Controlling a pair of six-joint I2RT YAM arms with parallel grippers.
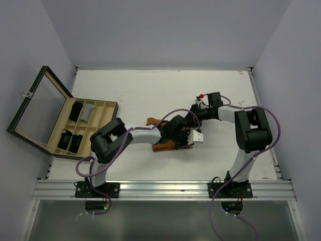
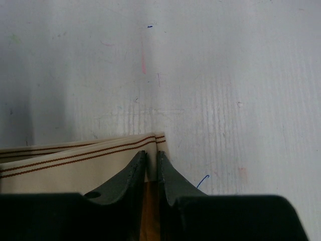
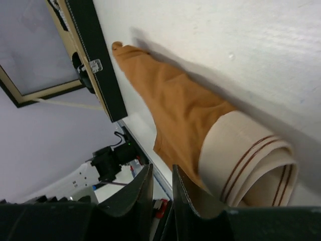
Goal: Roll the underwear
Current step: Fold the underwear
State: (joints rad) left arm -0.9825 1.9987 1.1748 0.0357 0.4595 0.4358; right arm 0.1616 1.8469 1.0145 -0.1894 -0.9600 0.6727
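Top view: the underwear point(image 1: 163, 146) lies mid-table, right of the box point(image 1: 100, 102). Left wrist: the left gripper point(image 2: 151, 153) is clamped on its striped waistband point(image 2: 75, 160). Right wrist: the right gripper point(image 3: 161, 168) is nearly closed beside the cloth; whether it grips, I cannot tell.

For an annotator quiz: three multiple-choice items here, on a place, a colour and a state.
1. Where is the orange-brown underwear? A) hung on the wall B) on the table, near its middle C) on the floor
2. What colour are its waistband stripes? A) blue B) green C) brown
3. The left gripper is: A) shut on the waistband B) wide open C) out of view
Answers: B, it lies mid-table; C, thin brown lines on cream; A, its fingers pinch the band.
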